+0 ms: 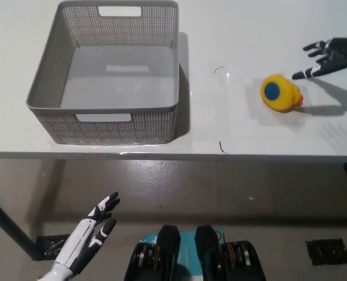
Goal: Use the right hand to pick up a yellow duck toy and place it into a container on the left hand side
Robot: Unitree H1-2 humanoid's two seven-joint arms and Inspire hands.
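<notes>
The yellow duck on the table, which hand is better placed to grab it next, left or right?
Right. The black right hand hovers open above the table, just beyond the yellow duck. The white left hand hangs below the table edge, far across from the duck, past the grey basket.

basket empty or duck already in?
Empty. The grey basket shows only its bare floor; the yellow duck lies on the table, right of it.

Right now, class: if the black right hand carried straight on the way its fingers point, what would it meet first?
Hard to say, perhaps the yellow duck or the table top beside it: the right hand points picture-left from just beyond the duck; its exact height is unclear.
</notes>
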